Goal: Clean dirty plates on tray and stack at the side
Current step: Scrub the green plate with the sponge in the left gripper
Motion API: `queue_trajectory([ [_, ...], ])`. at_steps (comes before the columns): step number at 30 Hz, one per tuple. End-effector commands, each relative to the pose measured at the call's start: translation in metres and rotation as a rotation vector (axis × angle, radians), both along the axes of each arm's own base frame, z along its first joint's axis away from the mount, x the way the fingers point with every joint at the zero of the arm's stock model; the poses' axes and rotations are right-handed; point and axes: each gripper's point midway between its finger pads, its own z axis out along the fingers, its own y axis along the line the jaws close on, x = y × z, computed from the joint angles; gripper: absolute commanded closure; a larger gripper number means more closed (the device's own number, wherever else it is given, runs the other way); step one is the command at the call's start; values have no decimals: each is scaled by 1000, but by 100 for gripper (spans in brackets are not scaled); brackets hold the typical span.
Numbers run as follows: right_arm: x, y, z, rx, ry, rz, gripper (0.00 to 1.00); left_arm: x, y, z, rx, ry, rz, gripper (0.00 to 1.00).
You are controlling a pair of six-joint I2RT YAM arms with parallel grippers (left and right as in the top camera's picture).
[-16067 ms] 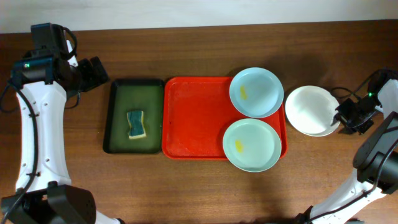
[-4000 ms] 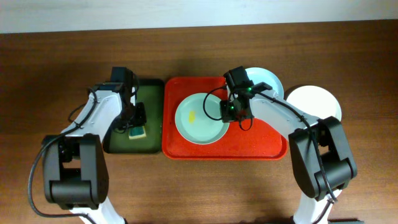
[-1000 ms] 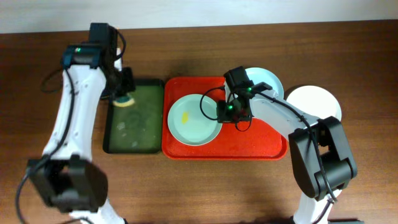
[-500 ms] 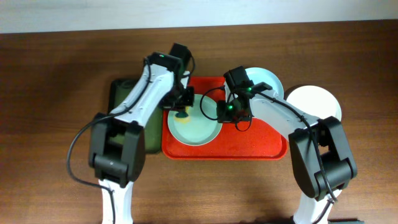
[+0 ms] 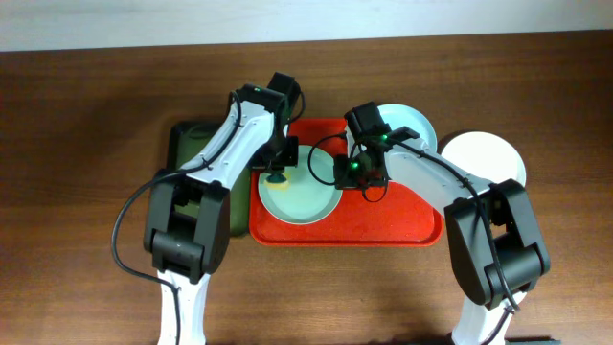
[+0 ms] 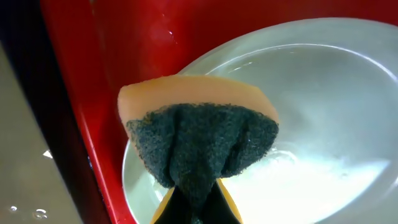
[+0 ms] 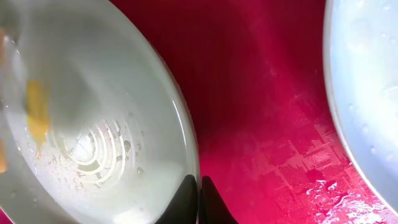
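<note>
Brown wooden table (image 5: 77, 144) across the overhead view, with a pale wall strip (image 5: 306, 17) along its far edge. Left of centre, a narrow dark green tray (image 5: 189, 144), largely covered from above, floor wet and glinting. Sponge (image 6: 199, 134) bent double: orange-yellow foam behind, dark green scouring face bulging forward.

Pinched the rim of a wet pale plate (image 7: 93, 143) between the closed tips of the right gripper (image 7: 198, 186). Showed a blurred yellow patch (image 7: 37, 115) at left, wet red tray (image 7: 261, 112) beneath, second plate (image 7: 367, 93) at right.
</note>
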Motion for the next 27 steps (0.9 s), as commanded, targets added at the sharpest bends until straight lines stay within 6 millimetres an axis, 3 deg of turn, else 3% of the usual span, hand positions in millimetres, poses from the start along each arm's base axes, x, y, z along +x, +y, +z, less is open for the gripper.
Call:
queue_trajectory([
  [1, 3, 4, 13, 21, -25, -2, 96, -3, -5, -23, 30, 40, -4, 100],
  [7, 3, 4, 13, 21, -25, -2, 96, -15, -18, -60, 59, 102, -44, 100],
  [9, 3, 4, 13, 21, -26, -2, 96, -27, -31, -73, 22, 152, -77, 100],
  [12, 3, 4, 13, 21, -26, -1, 96, -46, -64, -73, -175, 245, -173, 100],
  [17, 3, 4, 13, 21, -26, -1, 96, -44, -68, -68, -216, 236, -202, 100],
  [19, 3, 4, 13, 22, -27, -1, 96, -26, -65, -48, -245, 160, -189, 100],
  [23, 3, 4, 13, 21, -27, -2, 96, 9, -48, 24, -265, -56, -165, 100],
  [25, 3, 4, 13, 21, -27, -2, 96, 13, -37, 68, -247, -154, -158, 100],
  [27, 3, 4, 13, 22, -27, -1, 95, 9, -24, 88, -194, -188, -123, 100],
])
